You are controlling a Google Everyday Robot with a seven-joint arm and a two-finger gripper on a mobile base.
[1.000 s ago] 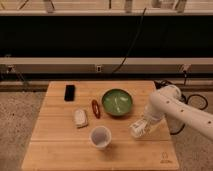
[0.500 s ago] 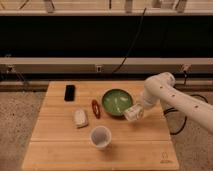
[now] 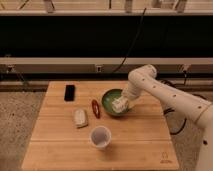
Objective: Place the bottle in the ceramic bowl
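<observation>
Now, in the camera view, the tool is hanging over the ceramic bowl on the surface, starting to release the bottle just above the bowl's right half. Carrying seems nearly done; releasing has begun. A cup is standing in front of the bowl.

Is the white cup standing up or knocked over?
Standing up: the cup shows its round open mouth facing upward, near the table's front. The gripper is over the bowl.
</observation>
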